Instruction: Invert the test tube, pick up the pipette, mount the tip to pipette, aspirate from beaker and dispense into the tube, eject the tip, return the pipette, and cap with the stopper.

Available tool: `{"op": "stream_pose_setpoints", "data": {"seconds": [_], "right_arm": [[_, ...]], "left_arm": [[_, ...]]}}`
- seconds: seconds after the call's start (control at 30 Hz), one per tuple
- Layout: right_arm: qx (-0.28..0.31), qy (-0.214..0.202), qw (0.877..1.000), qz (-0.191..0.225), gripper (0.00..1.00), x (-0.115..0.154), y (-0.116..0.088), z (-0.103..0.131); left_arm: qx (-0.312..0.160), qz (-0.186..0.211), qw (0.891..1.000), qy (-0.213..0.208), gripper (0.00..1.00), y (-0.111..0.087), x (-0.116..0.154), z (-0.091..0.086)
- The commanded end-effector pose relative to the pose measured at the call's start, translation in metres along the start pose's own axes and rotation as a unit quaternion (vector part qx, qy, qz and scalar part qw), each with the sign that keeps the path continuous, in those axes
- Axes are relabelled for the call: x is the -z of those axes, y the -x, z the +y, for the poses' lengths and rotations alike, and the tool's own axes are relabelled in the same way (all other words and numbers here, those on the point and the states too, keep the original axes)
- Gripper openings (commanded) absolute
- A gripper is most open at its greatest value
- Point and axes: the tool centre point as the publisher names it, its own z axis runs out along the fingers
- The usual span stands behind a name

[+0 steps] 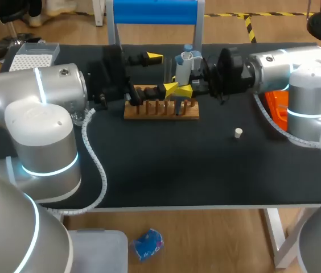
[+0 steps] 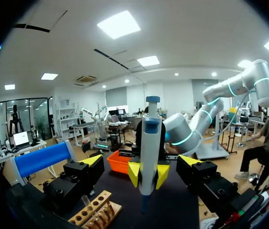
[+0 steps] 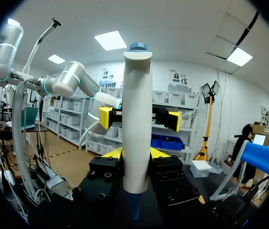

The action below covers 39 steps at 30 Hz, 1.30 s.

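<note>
- Black bench fills the head view, with a wooden rack lying crosswise near its middle, toward 12 o'clock.
- The pipette stands upright over the rack's right end, its lower end pointing down at the holes.
- The right arm comes in from 3 o'clock. The right fingers are clamped on the pipette's body from both sides.
- In the right wrist view the pipette rises straight between the right fingers, whose yellow tips press against its sides.
- The left arm comes in from 9 o'clock. The left fingers are spread wide and hold nothing, just at 9 o'clock of the pipette.
- In the left wrist view the left fingers stand well apart, with the pipette ahead between them, apart from both, held by the right fingers. The rack lies under the left fingers.
- A small white stopper sits alone on the bench at 4 o'clock of the rack.
- An orange tray lies at the bench's 3 o'clock edge, partly behind the right arm.
- A tip box rests at the 10 o'clock corner.
</note>
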Motion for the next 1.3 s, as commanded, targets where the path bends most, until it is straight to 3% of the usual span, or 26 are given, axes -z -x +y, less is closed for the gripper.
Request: {"op": "stream_pose_setpoints", "data": {"seconds": [0.03,0.8,1.2,1.3], "right_arm": [[-0.001,0.005,1.000,0.005,0.00,-0.007,0.004,-0.006],[-0.013,0.011,1.000,0.017,0.00,-0.019,0.009,-0.016],[-0.014,0.013,1.000,0.020,0.00,-0.021,0.011,-0.017],[-0.014,0.013,1.000,0.020,0.00,-0.021,0.011,-0.017]], "left_arm": [[-0.001,-0.006,1.000,-0.013,1.00,-0.001,-0.009,0.004],[-0.005,0.005,1.000,-0.009,1.00,0.002,-0.016,0.007],[-0.002,0.008,1.000,-0.011,0.78,0.002,-0.017,0.008],[-0.003,0.008,1.000,-0.011,0.62,0.002,-0.017,0.008]]}}
